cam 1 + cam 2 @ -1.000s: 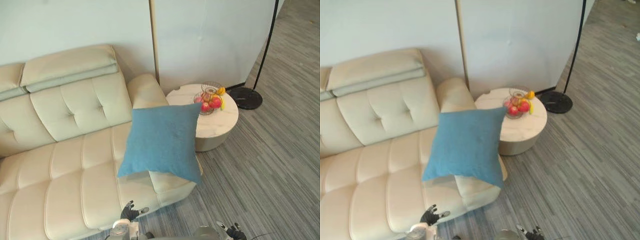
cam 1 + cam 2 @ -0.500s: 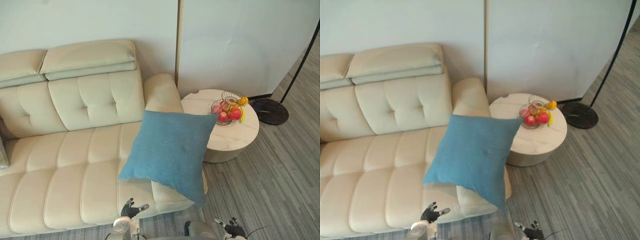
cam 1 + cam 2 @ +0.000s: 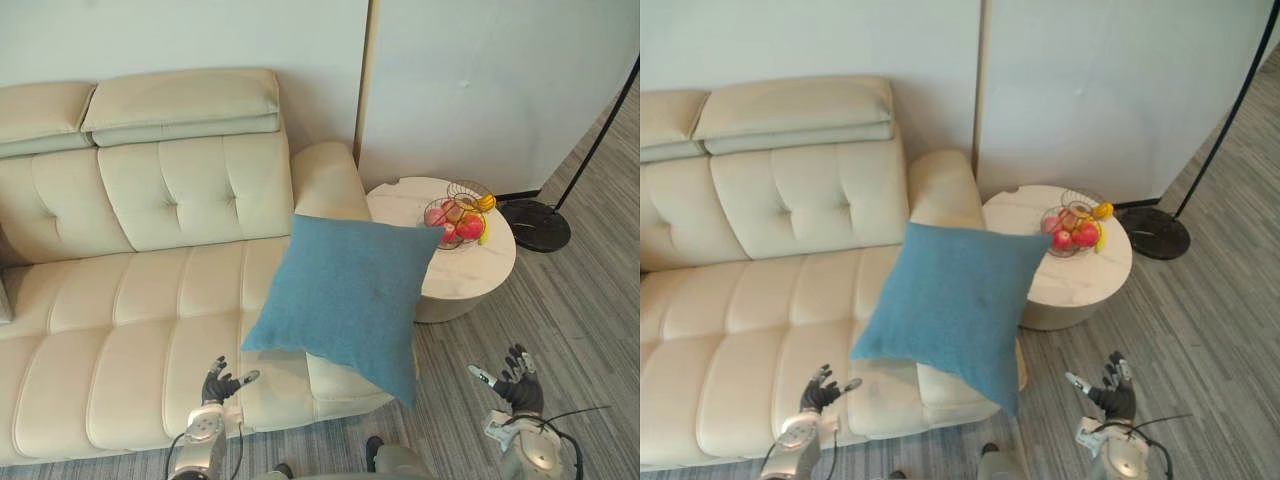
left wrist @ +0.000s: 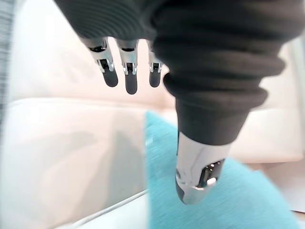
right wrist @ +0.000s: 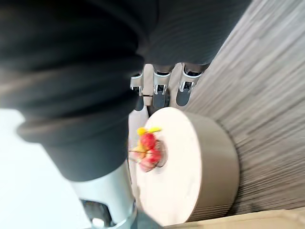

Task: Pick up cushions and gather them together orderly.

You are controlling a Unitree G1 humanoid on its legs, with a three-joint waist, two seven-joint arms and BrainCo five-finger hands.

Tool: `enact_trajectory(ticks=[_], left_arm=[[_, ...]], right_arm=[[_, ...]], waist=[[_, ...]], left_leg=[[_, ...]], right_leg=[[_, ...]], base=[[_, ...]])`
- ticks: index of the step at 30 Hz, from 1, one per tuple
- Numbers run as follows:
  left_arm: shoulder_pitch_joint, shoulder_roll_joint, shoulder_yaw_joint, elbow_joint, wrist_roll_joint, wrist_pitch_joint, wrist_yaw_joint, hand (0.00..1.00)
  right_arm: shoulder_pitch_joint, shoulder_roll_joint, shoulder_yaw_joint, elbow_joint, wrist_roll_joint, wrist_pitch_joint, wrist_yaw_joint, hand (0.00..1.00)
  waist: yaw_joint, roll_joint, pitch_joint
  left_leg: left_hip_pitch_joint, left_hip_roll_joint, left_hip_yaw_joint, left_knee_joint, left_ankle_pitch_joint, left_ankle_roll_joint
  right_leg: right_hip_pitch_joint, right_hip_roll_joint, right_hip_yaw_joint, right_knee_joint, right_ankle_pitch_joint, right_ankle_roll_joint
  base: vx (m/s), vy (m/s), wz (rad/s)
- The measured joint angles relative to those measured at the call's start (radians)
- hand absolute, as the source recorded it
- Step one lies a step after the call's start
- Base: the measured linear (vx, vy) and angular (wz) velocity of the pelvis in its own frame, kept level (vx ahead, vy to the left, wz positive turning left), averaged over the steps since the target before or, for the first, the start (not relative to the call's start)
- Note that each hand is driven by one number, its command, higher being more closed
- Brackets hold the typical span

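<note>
Down front, nearest the robot: left hand [image 3: 215, 383] hovers over the front edge of the sofa [image 3: 120, 300] seat, fingers [image 4: 128, 82] straight and spread, holding nothing. Right hand [image 3: 517, 378] is over the floor [image 3: 590, 330], fingers [image 5: 185, 93] likewise spread, empty. Between the hands and a bit further back, the blue cushion [image 3: 345, 290] sits tilted across the sofa's right armrest [image 3: 325, 180], lowest corner hanging past the sofa edge. Neither hand touches it. My read: light, soft, floppy, with grippy fabric. A one-corner pinch would let it sag and swing, so better to take opposite side edges, one hand each. Behind: round side table [image 3: 480, 265] with fruit basket [image 3: 457, 215] beside the armrest, lamp base [image 3: 535, 223] beyond.
</note>
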Motion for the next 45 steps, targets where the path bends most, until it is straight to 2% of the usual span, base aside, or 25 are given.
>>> enact_trajectory(ticks=[5, 10, 15, 20, 25, 29, 30, 35, 40, 44, 45], left_arm=[[-0.043, 0.038, 0.000, -0.045, -0.012, -0.008, 0.002, 0.00], [-0.177, 0.046, -0.019, -0.071, -0.022, -0.008, 0.026, 0.00], [-0.297, 0.048, -0.051, -0.099, -0.022, -0.021, 0.045, 0.00], [-0.441, 0.047, -0.093, -0.098, -0.022, -0.028, 0.068, 0.00], [-0.557, 0.046, -0.127, -0.077, -0.039, -0.028, 0.086, 0.00], [-0.659, 0.038, -0.143, -0.050, -0.039, -0.028, 0.086, 0.00], [-0.701, 0.033, -0.141, -0.033, -0.039, -0.028, 0.086, 0.00], [-0.794, -0.004, -0.137, 0.008, -0.046, -0.028, 0.092, 0.00], [-0.835, -0.039, -0.137, 0.039, -0.056, -0.026, 0.113, 0.00], [-0.867, -0.038, -0.137, 0.051, -0.015, -0.024, 0.123, 0.00], [-0.867, -0.039, -0.137, 0.054, -0.011, -0.023, 0.123, 0.00]], right_arm=[[-0.063, -0.045, 0.043, -0.009, 0.002, -0.003, 0.015, 0.00], [-0.220, -0.074, 0.119, 0.006, 0.030, -0.009, 0.019, 0.00], [-0.336, -0.073, 0.180, 0.087, 0.050, -0.012, -0.005, 0.00], [-0.416, -0.065, 0.236, 0.093, 0.108, -0.013, -0.020, 0.00], [-0.476, -0.037, 0.269, 0.085, 0.150, -0.013, -0.045, 0.00], [-0.528, -0.023, 0.299, 0.071, 0.160, -0.016, -0.052, 0.00], [-0.561, -0.019, 0.307, 0.071, 0.178, -0.016, -0.059, 0.00], [-0.653, -0.020, 0.313, 0.030, 0.196, -0.018, -0.090, 0.00], [-0.725, -0.031, 0.314, 0.030, 0.196, -0.018, -0.111, 0.00], [-0.784, -0.041, 0.314, 0.030, 0.205, -0.022, -0.125, 0.00], [-0.788, -0.041, 0.314, 0.030, 0.206, -0.023, -0.125, 1.00]], waist=[[0.000, 0.006, -0.001], [0.002, 0.017, 0.024], [0.006, 0.000, 0.073], [0.014, -0.006, 0.163], [0.030, -0.007, 0.185], [0.039, -0.007, 0.200], [0.042, -0.007, 0.227], [0.053, -0.007, 0.242], [0.054, -0.008, 0.254], [0.054, -0.009, 0.266], [0.054, -0.009, 0.267]], left_leg=[[-0.023, -0.001, 0.001, -0.002, 0.004, 0.006], [-0.114, -0.008, 0.004, -0.006, 0.039, 0.018], [-0.208, -0.010, 0.001, 0.054, 0.038, 0.019], [-0.332, 0.005, -0.005, 0.192, 0.008, 0.032], [-0.454, 0.041, -0.006, 0.326, -0.045, 0.033], [-0.536, 0.058, 0.006, 0.373, -0.059, 0.039], [-0.546, 0.071, 0.019, 0.384, -0.059, 0.039], [-0.629, 0.088, 0.055, 0.394, -0.034, 0.044], [-0.633, 0.090, 0.057, 0.402, -0.030, 0.043], [-0.668, 0.090, 0.049, 0.400, -0.030, 0.044], [-0.669, 0.090, 0.050, 0.398, -0.030, 0.044]], right_leg=[[-0.020, 0.001, 0.001, -0.019, 0.020, 0.000], [-0.108, -0.002, 0.011, -0.033, 0.065, -0.004], [-0.189, -0.011, 0.019, 0.002, 0.078, -0.006], [-0.273, -0.020, 0.021, 0.063, 0.084, -0.007], [-0.353, -0.008, 0.015, 0.115, 0.086, -0.011], [-0.424, -0.010, 0.008, 0.144, 0.091, -0.018], [-0.427, -0.009, 0.001, 0.145, 0.093, -0.020], [-0.519, -0.014, 0.001, 0.165, 0.098, -0.024], [-0.522, -0.014, -0.001, 0.166, 0.098, -0.025], [-0.547, -0.013, -0.006, 0.158, 0.103, -0.025], [-0.548, -0.013, -0.006, 0.157, 0.104, -0.025]], base=[[-0.02, 0.002, -0.01], [-0.06, 0.001, -0.01], [-0.08, -0.013, 0.03], [-0.12, 0.002, 0.06], [-0.13, 0.004, 0.02], [-0.08, -0.013, 0.06], [-0.07, -0.041, 0.14], [0.01, -0.024, 0.04], [0.08, -0.010, 0.02], [-0.01, -0.013, 0.06], [0.00, 0.000, 0.00]])
